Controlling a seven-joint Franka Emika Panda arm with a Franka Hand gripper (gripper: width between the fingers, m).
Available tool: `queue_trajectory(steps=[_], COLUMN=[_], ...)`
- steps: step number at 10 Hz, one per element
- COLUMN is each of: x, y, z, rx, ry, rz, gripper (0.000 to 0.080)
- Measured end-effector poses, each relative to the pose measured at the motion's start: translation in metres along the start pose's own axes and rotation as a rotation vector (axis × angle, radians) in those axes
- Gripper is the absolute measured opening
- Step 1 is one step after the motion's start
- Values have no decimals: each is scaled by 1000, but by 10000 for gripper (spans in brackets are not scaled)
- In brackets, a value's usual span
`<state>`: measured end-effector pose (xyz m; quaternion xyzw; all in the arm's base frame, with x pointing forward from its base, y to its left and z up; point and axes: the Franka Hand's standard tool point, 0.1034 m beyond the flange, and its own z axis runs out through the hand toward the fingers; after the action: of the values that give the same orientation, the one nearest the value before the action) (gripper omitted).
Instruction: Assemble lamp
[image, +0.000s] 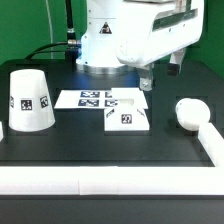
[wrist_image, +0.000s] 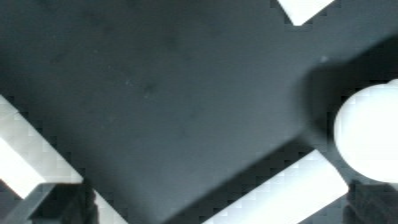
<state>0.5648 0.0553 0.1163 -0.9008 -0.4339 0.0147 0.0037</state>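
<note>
The pincer (image: 148, 80) is hanging over the desk (image: 100, 160) mid-back w/ nothing seen in it; it's wide open. Lamp base (image: 128, 119) is standing to the left of it, farther off than the bulb post (image: 190, 112), which is sitting by the edge on the exterior view's right.

**A robotics lab test bench**

A white robot arm (image: 120, 35) stands over a black table (image: 100, 150) edged with white rails (image: 50, 181). A marker board (image: 98, 99) of printed square tags lies on it. The white shade (image: 30, 100) carries such tags too. A green screen (image: 25, 30) and black cables (image: 68, 22) stand behind.
</note>
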Motion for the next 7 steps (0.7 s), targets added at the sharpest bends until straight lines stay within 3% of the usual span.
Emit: queue_trajectory(steps=[5, 7], x=[-3, -42], y=[0, -12], z=[1, 11], rx=[0, -3], ry=[1, 2], rz=[-1, 17], gripper=[700, 700])
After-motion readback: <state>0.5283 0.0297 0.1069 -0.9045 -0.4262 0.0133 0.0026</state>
